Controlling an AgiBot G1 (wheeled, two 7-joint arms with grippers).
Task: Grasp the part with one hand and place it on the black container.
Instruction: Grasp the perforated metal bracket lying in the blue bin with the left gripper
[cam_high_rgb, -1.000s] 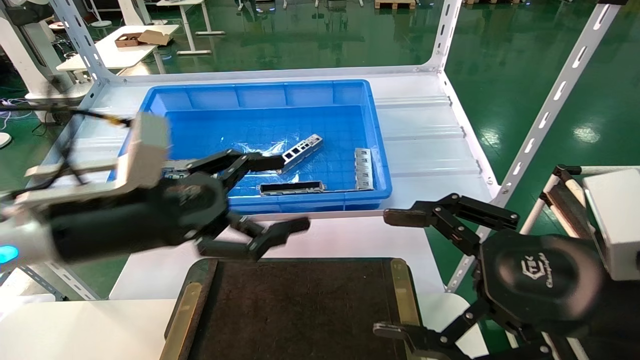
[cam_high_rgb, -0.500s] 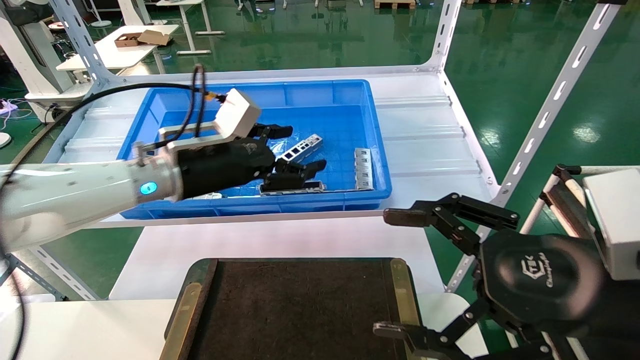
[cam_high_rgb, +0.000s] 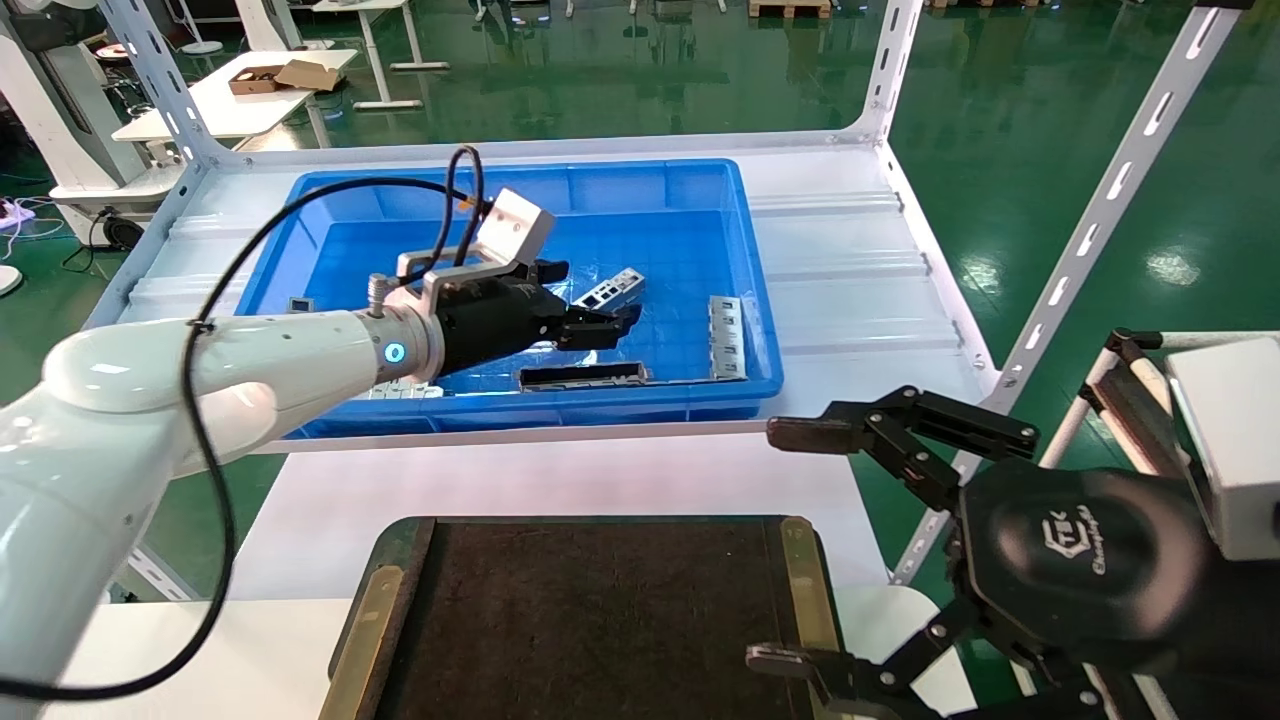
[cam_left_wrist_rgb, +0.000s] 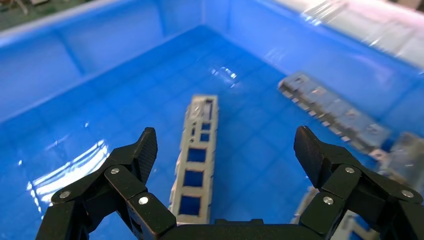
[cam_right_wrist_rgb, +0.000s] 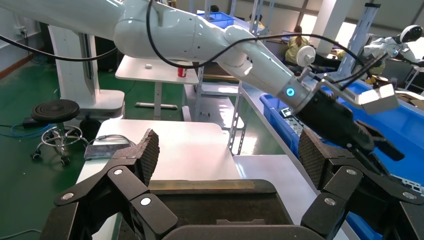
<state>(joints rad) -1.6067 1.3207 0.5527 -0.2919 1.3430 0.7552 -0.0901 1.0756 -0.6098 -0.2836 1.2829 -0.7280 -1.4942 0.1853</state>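
Note:
The part (cam_high_rgb: 614, 290) is a slim silver-grey bar with square openings, lying on the floor of the blue bin (cam_high_rgb: 520, 410). My left gripper (cam_high_rgb: 590, 297) hovers open just above its near end. In the left wrist view the part (cam_left_wrist_rgb: 197, 160) lies between the spread fingers of the left gripper (cam_left_wrist_rgb: 226, 147), closer to one finger (cam_left_wrist_rgb: 145, 150), and nothing touches it. The black container (cam_high_rgb: 590, 620) lies at the table's near edge. My right gripper (cam_high_rgb: 785, 545) is parked open beside its right side, empty; the right wrist view shows the right gripper (cam_right_wrist_rgb: 227, 150) over the black container (cam_right_wrist_rgb: 210, 205).
A long bar with a dark face (cam_high_rgb: 583, 376) lies by the bin's near wall. One flat grey bar lies at the bin's right side, and the same bar shows in the left wrist view. White rack posts (cam_high_rgb: 1090, 230) stand on the right.
My left arm swung from above the table's front into the blue bin and now sits over the part, fingers still open. The right arm has not moved.

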